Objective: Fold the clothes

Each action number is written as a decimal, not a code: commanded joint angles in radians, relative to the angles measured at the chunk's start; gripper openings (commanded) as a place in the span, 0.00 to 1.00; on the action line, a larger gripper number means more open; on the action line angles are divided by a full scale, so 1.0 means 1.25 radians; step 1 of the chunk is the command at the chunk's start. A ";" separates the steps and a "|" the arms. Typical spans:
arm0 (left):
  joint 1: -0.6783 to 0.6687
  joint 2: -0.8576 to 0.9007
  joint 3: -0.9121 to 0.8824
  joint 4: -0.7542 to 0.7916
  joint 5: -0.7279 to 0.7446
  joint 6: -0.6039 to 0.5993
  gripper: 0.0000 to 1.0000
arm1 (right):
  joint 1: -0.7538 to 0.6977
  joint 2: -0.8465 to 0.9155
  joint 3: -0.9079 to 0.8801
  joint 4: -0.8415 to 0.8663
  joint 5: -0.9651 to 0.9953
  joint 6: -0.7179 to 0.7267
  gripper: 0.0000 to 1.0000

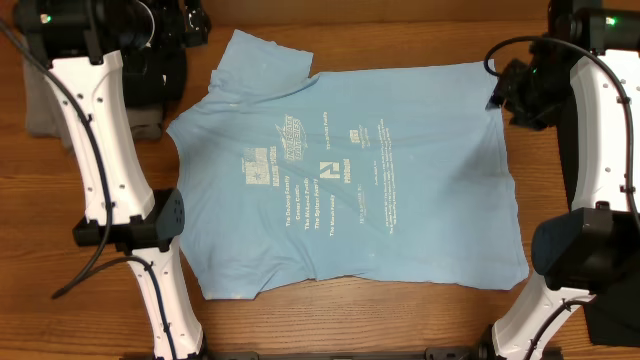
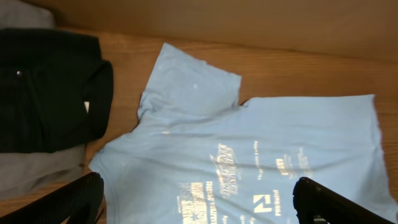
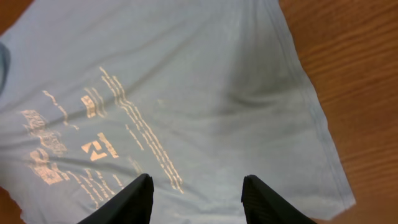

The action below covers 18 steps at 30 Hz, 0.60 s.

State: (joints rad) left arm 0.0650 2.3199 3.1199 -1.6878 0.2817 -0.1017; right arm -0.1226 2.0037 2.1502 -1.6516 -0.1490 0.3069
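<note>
A light blue T-shirt with small white print lies spread flat on the wooden table, neck to the left, hem to the right. It also shows in the left wrist view and the right wrist view. My left gripper is open wide and empty above the shirt's shoulder end. My right gripper is open and empty above the shirt's hem part; in the overhead view it hangs by the shirt's far right corner. A folded black garment lies on a grey one, left of the shirt.
The black and grey garments sit at the table's far left, partly under the left arm. The right arm stands along the right edge. Bare wood runs behind the shirt.
</note>
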 commanded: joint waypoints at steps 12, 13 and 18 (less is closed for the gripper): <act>-0.013 -0.417 -0.536 -0.002 0.004 -0.002 1.00 | 0.050 -0.166 -0.031 -0.034 0.029 0.001 0.50; -0.013 -0.439 -0.585 -0.002 0.004 -0.002 1.00 | 0.064 -0.186 -0.056 -0.034 0.031 0.001 0.50; -0.035 -0.521 -0.806 0.002 -0.018 -0.002 1.00 | 0.147 -0.283 -0.238 0.047 0.119 0.055 0.73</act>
State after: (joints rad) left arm 0.0452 1.7206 2.2398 -1.6867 0.2844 -0.1017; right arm 0.0158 1.7035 1.9545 -1.6382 -0.0742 0.3435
